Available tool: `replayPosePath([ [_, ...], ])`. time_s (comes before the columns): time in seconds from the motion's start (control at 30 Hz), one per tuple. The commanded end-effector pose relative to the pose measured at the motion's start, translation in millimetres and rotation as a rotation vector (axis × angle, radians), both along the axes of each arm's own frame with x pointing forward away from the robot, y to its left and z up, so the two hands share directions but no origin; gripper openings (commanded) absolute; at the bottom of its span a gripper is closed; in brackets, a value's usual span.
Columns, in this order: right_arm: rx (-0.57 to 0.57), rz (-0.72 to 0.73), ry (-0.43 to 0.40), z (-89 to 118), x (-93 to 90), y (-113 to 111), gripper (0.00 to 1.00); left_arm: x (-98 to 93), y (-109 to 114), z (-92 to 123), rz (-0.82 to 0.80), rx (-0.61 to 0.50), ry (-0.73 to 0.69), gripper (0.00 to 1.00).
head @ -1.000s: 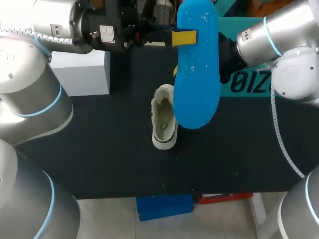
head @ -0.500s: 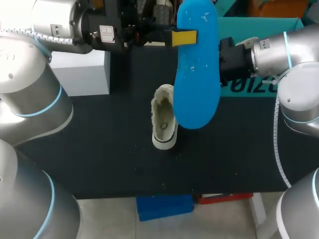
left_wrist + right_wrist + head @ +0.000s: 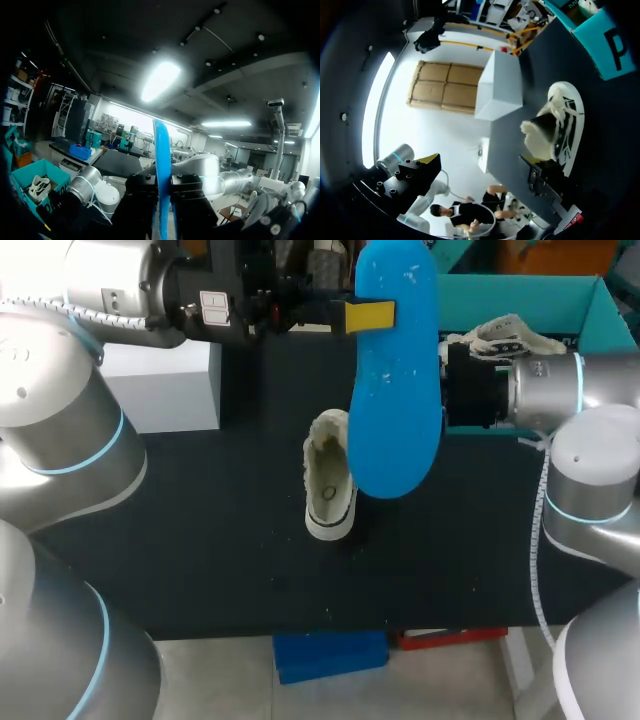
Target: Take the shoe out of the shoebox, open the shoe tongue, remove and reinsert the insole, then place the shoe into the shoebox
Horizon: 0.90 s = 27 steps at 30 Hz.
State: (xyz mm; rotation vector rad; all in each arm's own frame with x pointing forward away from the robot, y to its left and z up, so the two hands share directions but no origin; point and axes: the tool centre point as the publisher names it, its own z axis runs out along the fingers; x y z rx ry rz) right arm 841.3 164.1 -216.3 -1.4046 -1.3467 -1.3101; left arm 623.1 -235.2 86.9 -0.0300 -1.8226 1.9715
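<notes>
L grip (image 3: 370, 317) clamped on blue insole (image 3: 395, 410) held up high, white shoe (image 3: 330, 485) on table (image 3: 200, 520), R grip (image 3: 542, 180) near teal shoebox (image 3: 520, 295), open.

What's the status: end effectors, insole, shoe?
Left end effector shut on blue insole, held aloft. Right end effector facing shoe, open. Shoe on table, nothing blocking.

Our head camera looks down on the black table (image 3: 200, 540) from above and behind. The left wrist camera faces out into the room, the insole (image 3: 161, 170) edge-on close ahead. The right wrist camera, tilted low, shares shoe (image 3: 570, 115) and shoebox (image 3: 592, 47) with the head view.
</notes>
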Motion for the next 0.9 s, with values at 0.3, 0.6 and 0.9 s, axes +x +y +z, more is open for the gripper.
replayPosePath([
  [0.3,0.109,0.011,0.002,-11.4,-2.5,4.9,1.0,-0.3,-1.7,-0.6,0.002,-0.001,0.0,0.0],
  [0.6,0.109,0.011,0.002,-11.4,-2.5,4.9,1.0,0.9,-3.5,-3.3,-0.001,-0.003,-0.043,0.0],
  [0.9,0.109,0.011,0.002,-11.4,-2.5,4.9,1.0,14.0,-13.7,-43.1,-0.007,-0.065,-0.201,0.0],
])
